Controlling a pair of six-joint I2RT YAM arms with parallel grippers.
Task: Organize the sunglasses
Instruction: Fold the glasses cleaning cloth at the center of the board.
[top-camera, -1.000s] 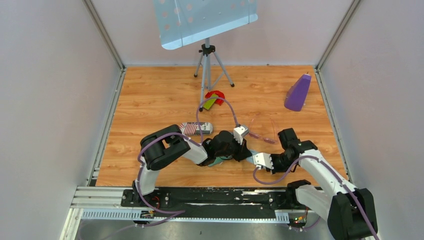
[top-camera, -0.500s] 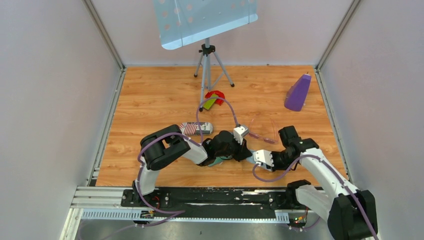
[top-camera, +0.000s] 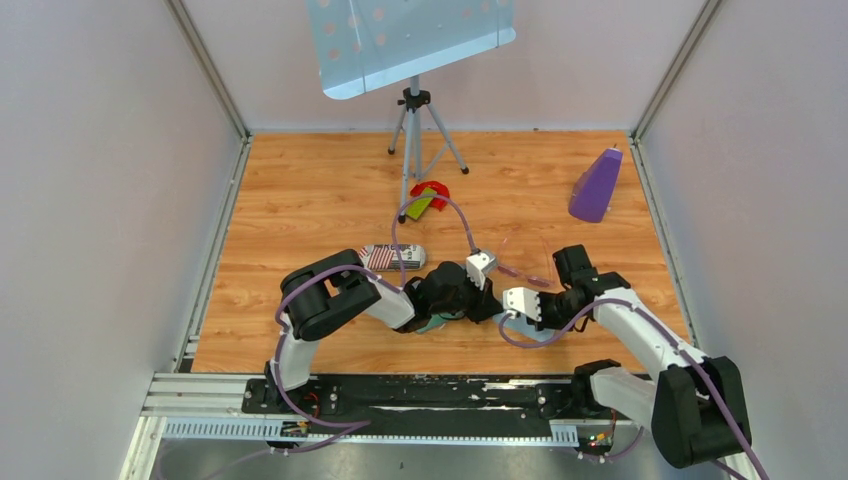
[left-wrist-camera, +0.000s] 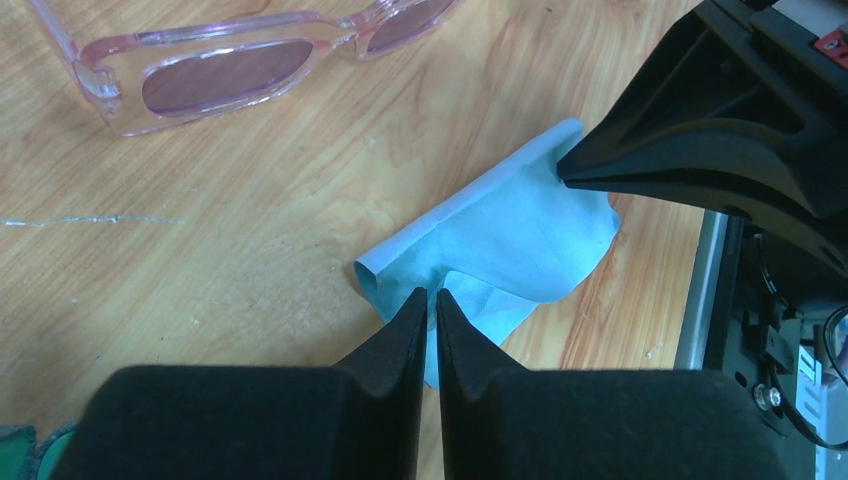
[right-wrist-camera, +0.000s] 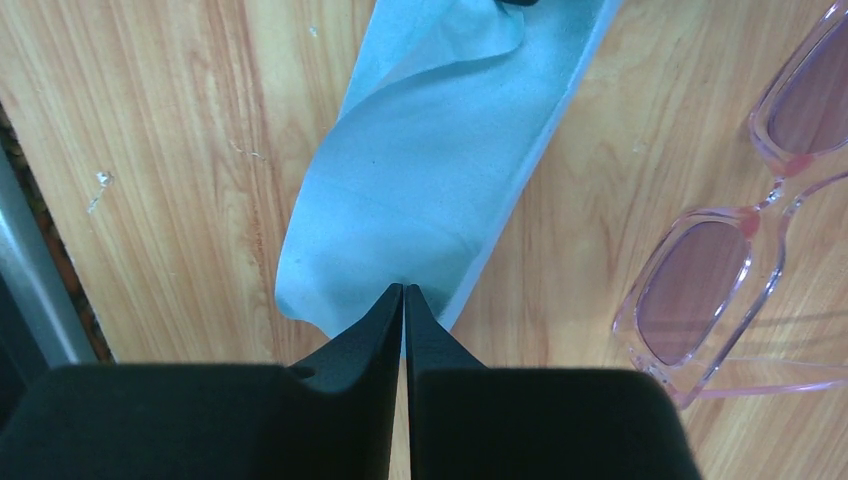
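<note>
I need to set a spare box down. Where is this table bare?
Bare wood: the far-left area between the left wall and the tripod, and the strip between the tripod and the purple wedge. Crowded: near centre, where the left gripper and right gripper pinch the blue cloth, with the sunglasses and striped case just behind.

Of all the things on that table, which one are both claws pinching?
The light blue cloth: left gripper and right gripper each pinch an edge. The pink sunglasses beside it lie untouched.
</note>
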